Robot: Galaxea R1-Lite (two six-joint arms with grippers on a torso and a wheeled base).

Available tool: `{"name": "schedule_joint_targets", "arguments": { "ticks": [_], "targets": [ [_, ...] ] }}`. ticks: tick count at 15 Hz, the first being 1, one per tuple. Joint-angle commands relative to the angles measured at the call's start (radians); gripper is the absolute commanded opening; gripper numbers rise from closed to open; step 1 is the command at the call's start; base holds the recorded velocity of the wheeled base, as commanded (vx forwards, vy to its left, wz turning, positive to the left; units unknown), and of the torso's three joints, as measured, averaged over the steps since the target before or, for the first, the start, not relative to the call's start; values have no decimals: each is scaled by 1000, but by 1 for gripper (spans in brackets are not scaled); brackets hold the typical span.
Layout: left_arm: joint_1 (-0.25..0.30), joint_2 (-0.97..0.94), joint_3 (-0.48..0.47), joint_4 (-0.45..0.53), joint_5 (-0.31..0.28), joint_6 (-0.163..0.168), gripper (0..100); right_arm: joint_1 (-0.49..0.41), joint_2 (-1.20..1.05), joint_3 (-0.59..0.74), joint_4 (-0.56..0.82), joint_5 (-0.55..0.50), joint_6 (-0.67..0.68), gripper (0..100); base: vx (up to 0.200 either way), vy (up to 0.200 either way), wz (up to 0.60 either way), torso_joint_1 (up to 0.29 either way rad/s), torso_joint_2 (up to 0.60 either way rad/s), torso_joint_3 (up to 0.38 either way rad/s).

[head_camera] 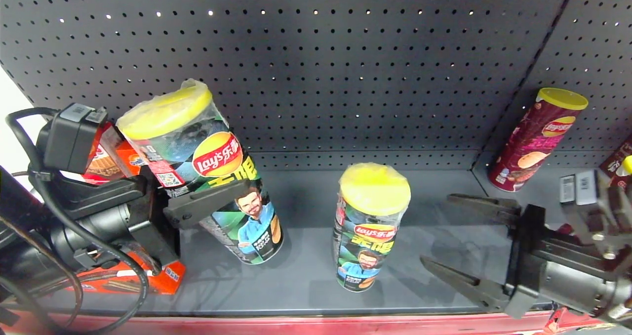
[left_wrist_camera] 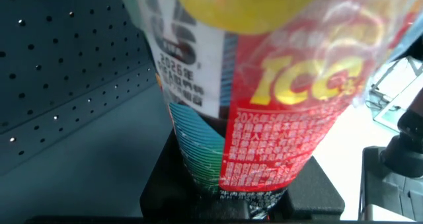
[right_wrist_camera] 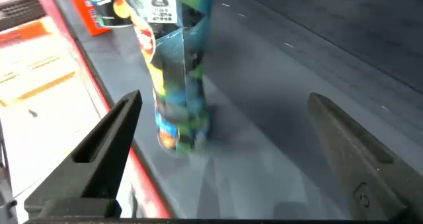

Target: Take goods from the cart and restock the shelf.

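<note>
Chip can (head_camera: pixel 212 157): being gripped mid-body by the closed left end effector (head_camera: pixel 217 201), being held tilted over the shelf (head_camera: pixel 306 275), long axis leaning lid-up toward the back-left, base lowest; right end effector (head_camera: pixel 439 229) being held open, just beside the standing can (head_camera: pixel 373 226).

Head view: high, facing down onto shelf (head_camera: pixel 306 285). Left wrist view: tight against held can (left_wrist_camera: pixel 264 118). Right wrist view: low behind right gripper (right_wrist_camera: pixel 225 102); standing can (right_wrist_camera: pixel 178 72) ahead, shared with head view.

Dim shelf — blurred, smeared right wrist view
</note>
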Motion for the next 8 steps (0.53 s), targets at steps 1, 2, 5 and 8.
{"name": "schedule_joint_targets", "arguments": {
  "ticks": [1, 2, 5, 8],
  "targets": [
    [0, -3, 0, 0, 0, 0, 0, -3, -313, 32, 201, -116, 28, 100, 0, 0, 0, 0, 0, 0],
    [0, -3, -3, 0, -2, 0, 0, -1, -391, 61, 250, -182, 59, 100, 0, 0, 0, 0, 0, 0],
    [-1, -3, -5, 0, -3, 1, 0, -9, -575, 239, 319, -348, 94, 100, 0, 0, 0, 0, 0, 0],
    [-4, -3, -3, 0, -3, 4, 0, -18, -686, 359, 415, -487, 169, 100, 0, 0, 0, 0, 0, 0]
  ]
}}
